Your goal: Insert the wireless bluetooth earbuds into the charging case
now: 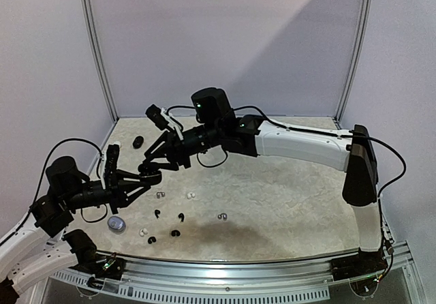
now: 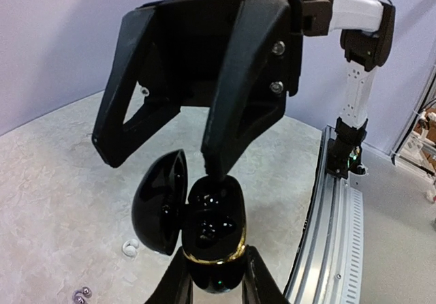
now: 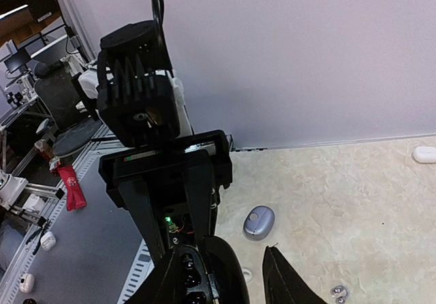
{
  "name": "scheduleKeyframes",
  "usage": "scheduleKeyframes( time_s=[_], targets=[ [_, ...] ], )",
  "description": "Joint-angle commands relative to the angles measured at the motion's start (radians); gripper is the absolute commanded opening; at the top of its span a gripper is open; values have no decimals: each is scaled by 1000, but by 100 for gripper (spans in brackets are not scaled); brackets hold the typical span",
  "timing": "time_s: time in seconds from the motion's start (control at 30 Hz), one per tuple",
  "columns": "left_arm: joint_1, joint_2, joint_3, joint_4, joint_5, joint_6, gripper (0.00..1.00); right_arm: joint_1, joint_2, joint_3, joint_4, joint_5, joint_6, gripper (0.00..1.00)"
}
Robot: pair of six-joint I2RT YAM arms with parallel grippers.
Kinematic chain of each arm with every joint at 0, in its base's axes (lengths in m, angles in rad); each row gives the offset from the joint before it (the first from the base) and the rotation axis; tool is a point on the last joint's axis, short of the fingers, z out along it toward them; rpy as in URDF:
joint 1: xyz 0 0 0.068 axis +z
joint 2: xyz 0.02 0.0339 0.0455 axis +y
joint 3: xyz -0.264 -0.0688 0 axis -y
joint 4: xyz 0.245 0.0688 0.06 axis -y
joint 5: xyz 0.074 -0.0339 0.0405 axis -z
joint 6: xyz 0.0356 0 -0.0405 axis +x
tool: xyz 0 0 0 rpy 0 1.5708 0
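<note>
Currently: left end effector (image 2: 216, 277) clamped on lower body of open black charging case (image 2: 214, 215), held above desk (image 1: 286, 195), lid swung aside. Right end effector (image 2: 163, 157) jaws parted, nothing seen between them; one tip at case mouth. Earbuds (image 1: 180, 217) loose on desk near front edge. Probably light, rigid, glossy, slip-prone; pinch across body, gentle force. Bud seated in case: cannot tell. No brand or writing legible.
</note>
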Motion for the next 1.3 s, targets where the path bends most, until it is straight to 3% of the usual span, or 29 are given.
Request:
scheduleKeyframes(
  time_s=[0.0, 0.13, 0.27, 0.47, 0.67, 0.8, 0.93, 1.27],
  targets=[
    [12, -15, -11, 47, -31, -76, 0, -9, 25, 47, 7, -5, 44, 46],
    [21, -26, -6, 40, -78, -92, 0, -22, 26, 70, 25, 60, 96, 53],
    [64, -60, 13, -16, -188, -106, 0, -68, 3, 76, -22, 294, 300, 51],
    [126, -129, 12, -70, -327, -56, 0, -66, -20, 44, -345, 695, 463, 44],
    [167, -192, -10, -68, -373, -12, 0, 7, 95, 153, -620, 916, 496, 44],
    [173, -211, -30, -44, -359, 1, 0, 63, 226, 276, -756, 938, 487, 51],
    [173, -220, -38, -29, -335, 1, 0, 108, 298, 294, -785, 948, 490, 55],
    [173, -245, -48, -14, -332, -5, 0, 158, 403, 335, -795, 913, 486, 50]
  ],
)
